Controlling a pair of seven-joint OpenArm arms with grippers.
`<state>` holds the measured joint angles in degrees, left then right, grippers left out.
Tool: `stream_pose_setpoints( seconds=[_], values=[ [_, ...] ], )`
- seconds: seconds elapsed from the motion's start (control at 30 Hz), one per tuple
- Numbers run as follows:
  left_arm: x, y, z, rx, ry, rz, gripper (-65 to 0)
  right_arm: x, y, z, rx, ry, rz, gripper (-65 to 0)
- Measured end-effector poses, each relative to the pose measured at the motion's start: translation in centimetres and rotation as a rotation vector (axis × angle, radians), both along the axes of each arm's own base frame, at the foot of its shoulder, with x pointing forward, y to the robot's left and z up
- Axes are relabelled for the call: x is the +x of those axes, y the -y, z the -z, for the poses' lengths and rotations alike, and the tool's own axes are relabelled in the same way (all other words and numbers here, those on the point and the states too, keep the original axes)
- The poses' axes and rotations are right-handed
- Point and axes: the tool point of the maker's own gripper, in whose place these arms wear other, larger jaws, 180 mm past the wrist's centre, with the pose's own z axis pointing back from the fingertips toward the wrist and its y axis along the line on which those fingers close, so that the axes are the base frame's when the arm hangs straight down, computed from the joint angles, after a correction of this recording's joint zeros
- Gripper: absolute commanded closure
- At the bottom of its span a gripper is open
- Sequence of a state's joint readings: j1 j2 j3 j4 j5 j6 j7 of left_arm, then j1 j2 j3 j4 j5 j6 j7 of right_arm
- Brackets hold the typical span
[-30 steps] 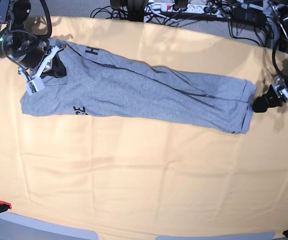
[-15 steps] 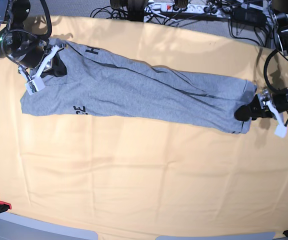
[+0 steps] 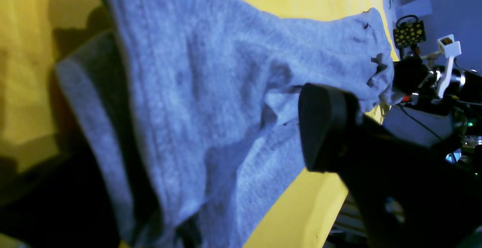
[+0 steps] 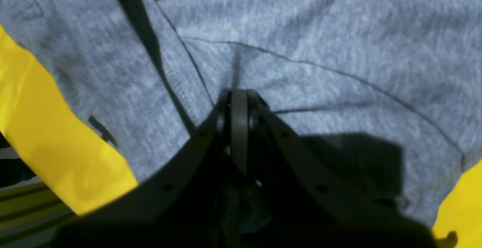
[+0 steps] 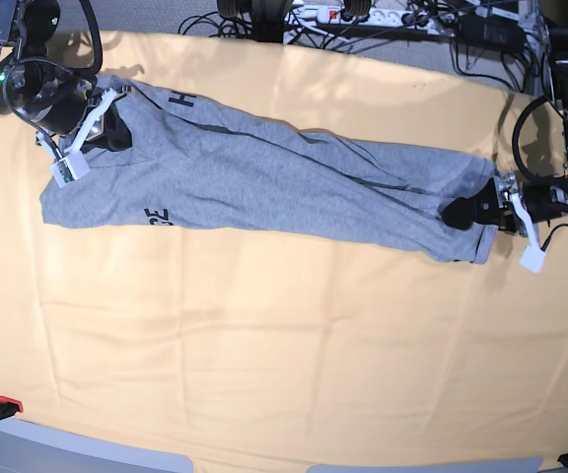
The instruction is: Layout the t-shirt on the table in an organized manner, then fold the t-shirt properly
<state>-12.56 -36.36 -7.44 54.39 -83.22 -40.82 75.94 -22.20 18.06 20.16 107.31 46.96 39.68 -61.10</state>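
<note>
Reaching in over the shirt's [image 5: 264,182] narrow end, my left gripper [image 5: 459,214] is now over the cloth; a second ago it hung just off that end, over bare table [image 5: 264,335], and half a second ago it was only reaching the edge. My left wrist view shows one black finger [image 3: 324,127] over the folds with grey fabric bunched in front of it. I have not yet closed on the cloth and am only poised around it.

My right gripper [image 5: 109,126] has not moved in that time. It sits at the shirt's wide end, beside the black lettering [image 5: 156,217], and my right wrist view shows its fingers drawn together to a point with a pinch of grey cloth between them.

The shirt lies as a long, rumpled band across the far half of the table, wide at my right gripper's end and narrowing to the end under my left. It is neither spread nor folded.

With one end pinned and the other nearly in hand, I judge that I am about to pull it taut lengthwise. The risk is catching only the top layer, which would drag the folds instead of opening them.
</note>
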Motion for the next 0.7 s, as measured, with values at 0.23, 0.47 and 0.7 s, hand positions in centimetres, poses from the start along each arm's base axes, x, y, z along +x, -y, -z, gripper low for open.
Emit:
stream_pose_setpoints(
  seconds=[0.23,0.47,0.7],
  values=[
    [-1.2,-1.6,0.4,0.071,-0.039,0.037,0.0,0.0,0.0,0.0,0.001,0.000,-0.001,0.0],
    [-1.2,-4.7,-1.1,0.138,-0.057,0.035,0.0,0.0,-0.2,-0.1,0.011,0.003,-0.002,0.0],
    [0.1,-5.2,-2.4,0.145,-0.022,0.020,0.0,0.4,-0.6,-1.3,-0.010,0.040,-0.024,0.0]
  ],
)
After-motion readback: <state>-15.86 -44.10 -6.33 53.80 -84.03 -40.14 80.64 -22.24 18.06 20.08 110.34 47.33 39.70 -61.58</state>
